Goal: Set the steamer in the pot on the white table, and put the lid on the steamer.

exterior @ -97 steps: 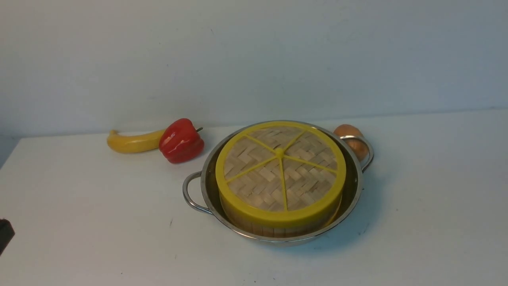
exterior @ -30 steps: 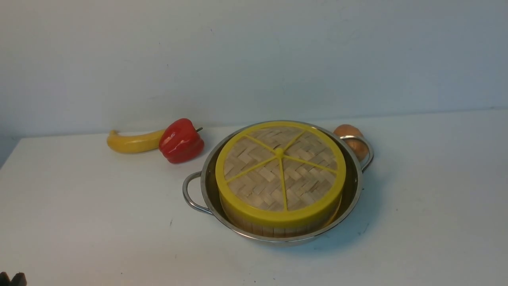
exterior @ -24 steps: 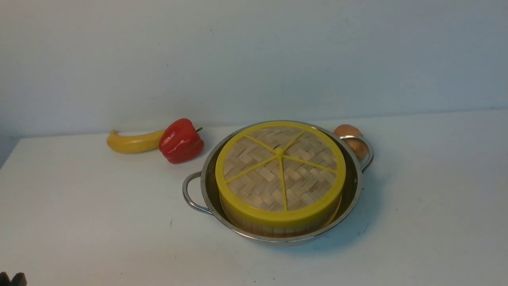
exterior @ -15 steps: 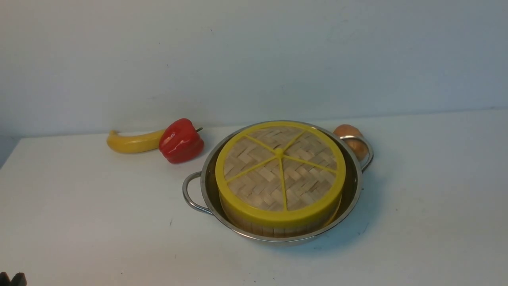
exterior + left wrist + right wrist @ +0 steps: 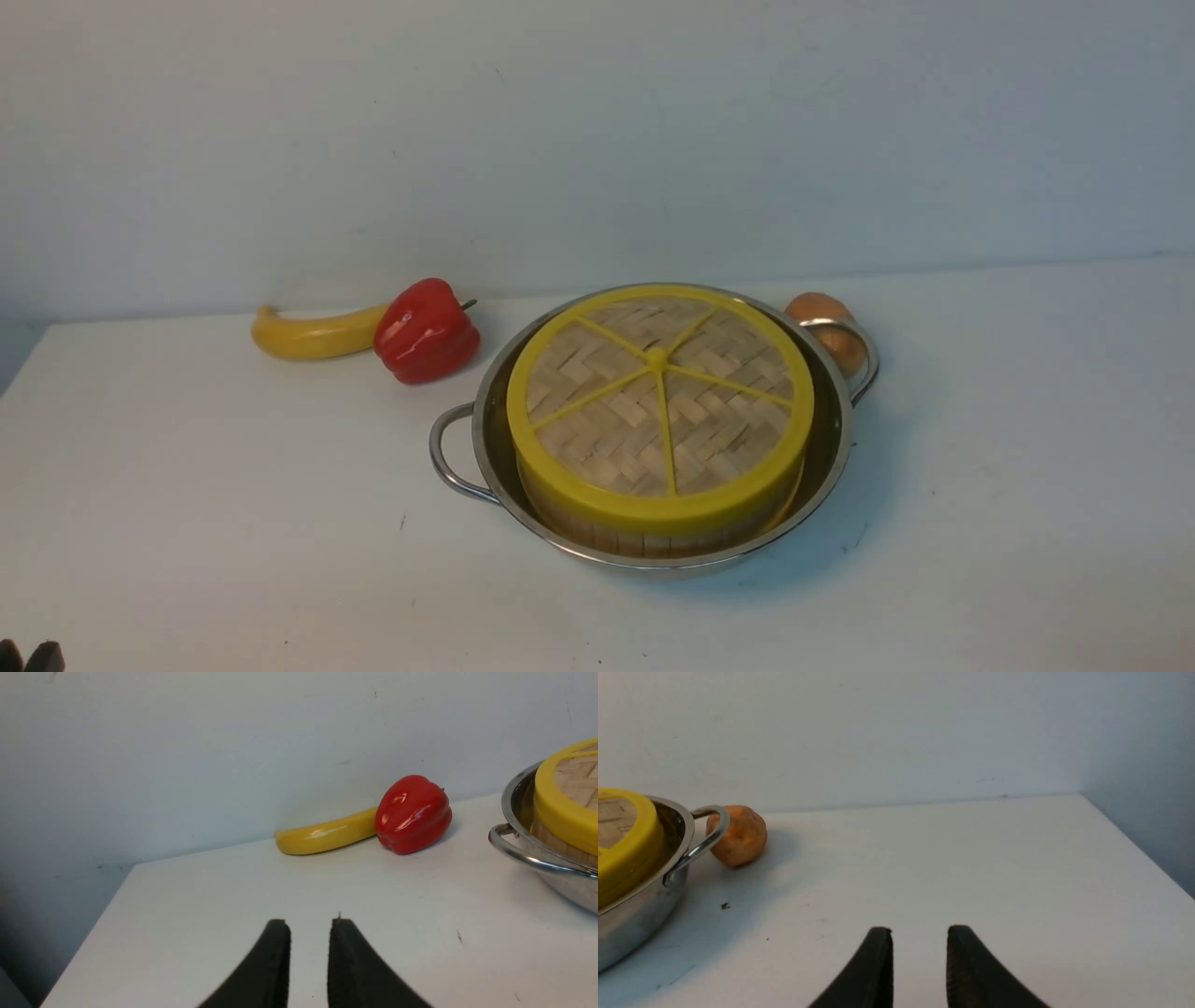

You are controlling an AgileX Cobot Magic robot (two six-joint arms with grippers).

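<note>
- The steamer [image 5: 653, 532] sits inside the pot [image 5: 833, 439], just right of centre in the front view; only a strip of its pale side wall shows under the lid.
- The lid [image 5: 659, 401] lies flat on the steamer, its yellow rim matching the basket all round, knob in the middle.
- The pot stands on the table [image 5: 205, 523], handles at lower left and upper right.
- Judged from this, both steps look done; nothing seems left but to keep the arms clear.
- The left gripper [image 5: 309, 924] hangs over bare table, well apart from the pot; its jaws are a narrow gap apart and hold nothing.
- The right gripper [image 5: 920, 931] is likewise over bare table, jaws parted a little wider, empty.
- Upper left of the front view: a banana [image 5: 313, 334] touching a red pepper [image 5: 426, 330]. An orange-brown ball [image 5: 826, 322] sits behind the right handle.
- No brand, label or writing is legible anywhere.
</note>
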